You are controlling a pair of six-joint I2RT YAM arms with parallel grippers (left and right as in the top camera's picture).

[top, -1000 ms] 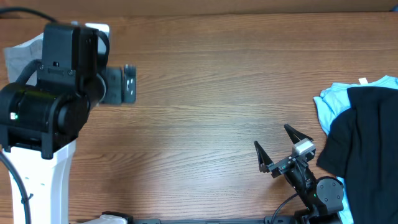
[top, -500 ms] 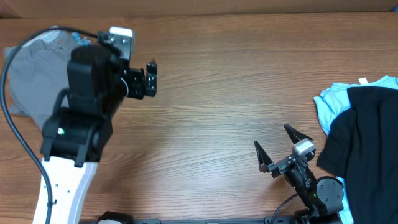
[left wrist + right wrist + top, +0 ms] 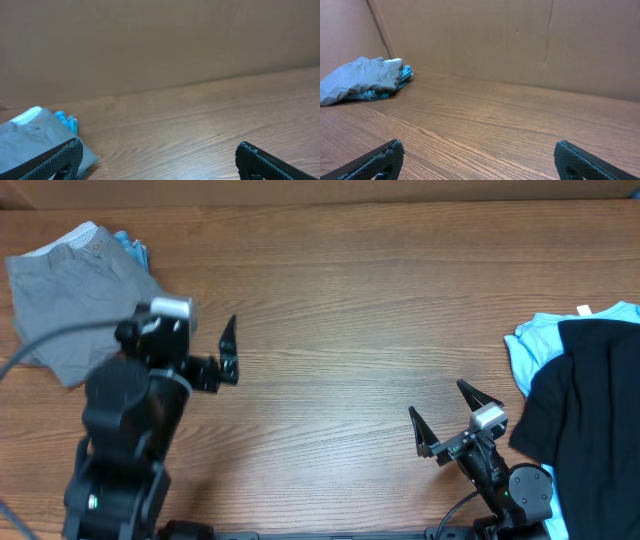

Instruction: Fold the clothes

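The grey shorts (image 3: 75, 290) lie folded at the table's far left, with a bit of blue cloth (image 3: 130, 248) showing at their far edge. They also show in the left wrist view (image 3: 30, 137) and in the right wrist view (image 3: 360, 77). My left gripper (image 3: 222, 358) is open and empty, right of and nearer than the shorts, apart from them. A light-blue garment (image 3: 530, 350) lies at the right edge under a black garment (image 3: 590, 400). My right gripper (image 3: 437, 400) is open and empty, just left of that pile.
A brown cardboard wall (image 3: 520, 40) runs along the table's far side. The left arm's body (image 3: 120, 450) stands over the front left of the wooden table (image 3: 350, 310). The right arm's base (image 3: 525, 490) sits at the front right.
My left arm has drawn back from over the grey shorts toward the front, its gripper swinging right. The shorts now lie uncovered. The right arm has not moved.
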